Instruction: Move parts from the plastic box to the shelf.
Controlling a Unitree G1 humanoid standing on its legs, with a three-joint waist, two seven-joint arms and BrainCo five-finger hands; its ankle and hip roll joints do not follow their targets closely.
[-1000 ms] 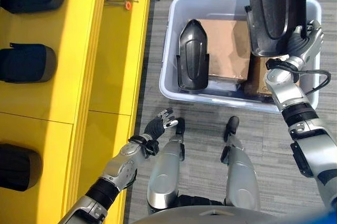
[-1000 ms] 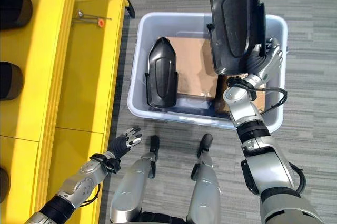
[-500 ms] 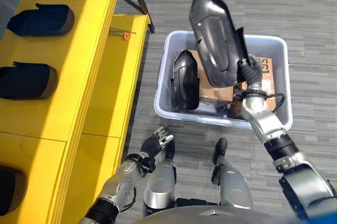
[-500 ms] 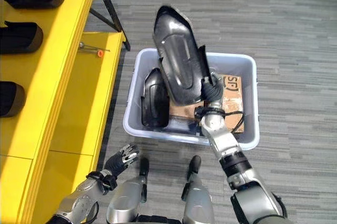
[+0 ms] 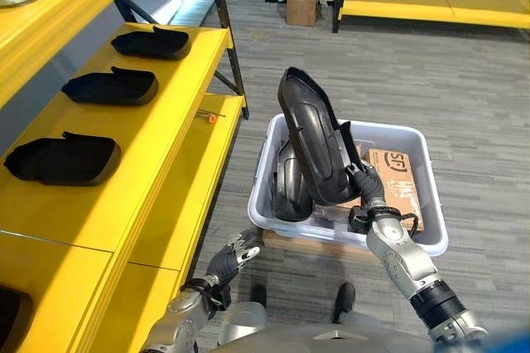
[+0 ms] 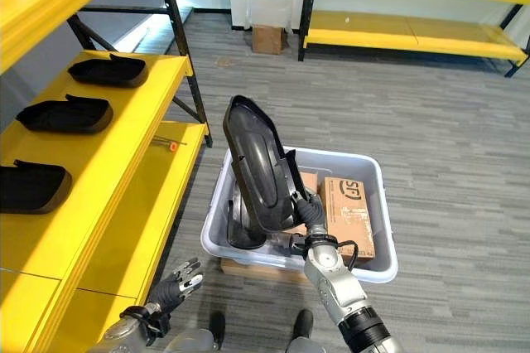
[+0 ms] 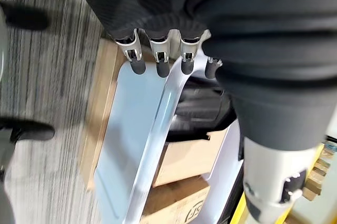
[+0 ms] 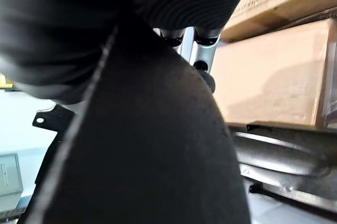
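My right hand (image 5: 365,184) is shut on the lower end of a long black moulded part (image 5: 313,144) and holds it up, tilted, above the grey plastic box (image 5: 433,237). In the right wrist view this part (image 8: 131,145) lies across the palm with the fingers (image 8: 202,50) curled at its edge. A second black part (image 5: 289,193) stands inside the box. Four like parts (image 5: 110,86) lie in a row on the yellow shelf (image 5: 132,195) to the left. My left hand (image 5: 231,255) hangs low beside the shelf, open, its fingers (image 7: 158,62) straight.
Cardboard boxes (image 5: 399,177) fill the plastic box's right half, and a wooden board (image 5: 315,245) lies under it. A small orange-tipped tool (image 5: 211,118) rests on the lower shelf. Dark shelf posts (image 5: 222,17) stand behind, and a carton (image 5: 301,11) sits on the floor by a far yellow shelf (image 6: 414,34).
The camera has tipped up, showing more of the shelf and room. The right hand keeps its hold on the black part, now higher over the box's left half. The left hand stays low and open.
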